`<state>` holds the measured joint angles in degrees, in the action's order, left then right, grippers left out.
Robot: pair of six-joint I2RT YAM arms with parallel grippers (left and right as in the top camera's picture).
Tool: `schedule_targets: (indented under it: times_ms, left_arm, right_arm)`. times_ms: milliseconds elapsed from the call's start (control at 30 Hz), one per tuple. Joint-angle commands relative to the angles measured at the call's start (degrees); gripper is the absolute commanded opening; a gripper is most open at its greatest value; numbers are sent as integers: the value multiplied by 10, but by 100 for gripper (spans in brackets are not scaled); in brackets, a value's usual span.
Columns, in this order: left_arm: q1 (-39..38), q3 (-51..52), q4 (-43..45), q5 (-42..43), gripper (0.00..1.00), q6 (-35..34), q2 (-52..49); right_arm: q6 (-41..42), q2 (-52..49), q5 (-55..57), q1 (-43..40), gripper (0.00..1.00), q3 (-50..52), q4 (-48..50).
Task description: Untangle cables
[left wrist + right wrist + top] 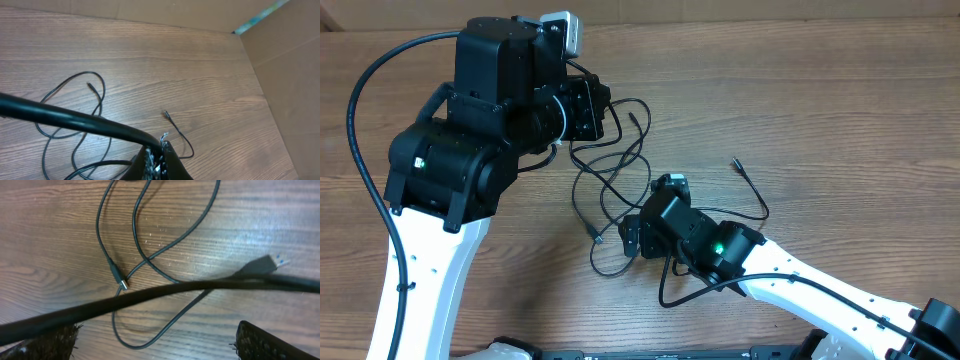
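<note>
surface (pixel 840 90): brown wood grain.
left pincer (pixel 156 161): clamped shut on one strand, at 11 o'clock of the tangle.
right pincer (pixel 157 337): spread wide, nothing gripped, at 5 o'clock of the tangle.
cables (pixel 115 272): thin black cords, loosely looped mid-surface, one plug end at 3 o'clock.

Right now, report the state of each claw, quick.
Left claw: closed on a black cable.
Right claw: open, gripping nothing.

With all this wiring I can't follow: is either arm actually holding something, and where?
The left fingers pinch a black cable; which part, I cannot tell. The right fingers are open, holding nothing.
</note>
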<state>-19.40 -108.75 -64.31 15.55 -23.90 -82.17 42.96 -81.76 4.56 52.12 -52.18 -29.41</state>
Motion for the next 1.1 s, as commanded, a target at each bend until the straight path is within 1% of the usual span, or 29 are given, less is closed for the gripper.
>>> schedule_targets:
  times_ms: [0,67,233,333,433,567,600,633,667,700,733,767,867,967,1067]
  left_arm:
    - [4,-13,8,-12,4,8,9]
    - [4,-13,14,-12,4,8,9]
    - [4,-13,29,-11,4,7,9]
    - [4,-13,29,-12,4,8,9]
    - [4,-13,27,-12,4,8,9]
    - [4,-13,28,-11,4,8,9]
    - [4,-13,28,-12,4,8,9]
    - [4,-13,28,-11,4,8,9]
    - [4,-13,28,-11,4,8,9]
    - [4,-13,28,-11,4,8,9]
    - [4,-13,26,-11,4,8,9]
    - [4,-13,25,-11,4,8,9]
    - [4,-13,16,-11,4,8,9]
    - [4,-12,-1,-12,4,8,9]
    - [4,-12,-19,-25,4,8,8]
  right_arm:
    - [-112,0,47,0,100,-11,6]
    - [-137,0,50,0,100,-11,10]
    - [-151,0,22,0,100,-11,42]
    - [-191,0,18,0,98,-11,86]
    - [-228,0,18,0,100,-11,127]
    - [-290,1,19,0,100,-12,152]
    - [-301,1,21,0,97,-12,154]
    - [-314,1,25,0,92,-11,154]
    - [-328,1,39,0,61,-11,153]
    - [-328,1,42,0,37,-11,155]
    - [-328,2,43,0,18,-12,157]
    - [-328,3,43,0,4,-12,160]
    - [-328,16,45,-1,4,-15,167]
    - [-325,56,44,-5,4,-32,165]
    - [-325,140,28,-6,4,-47,165]
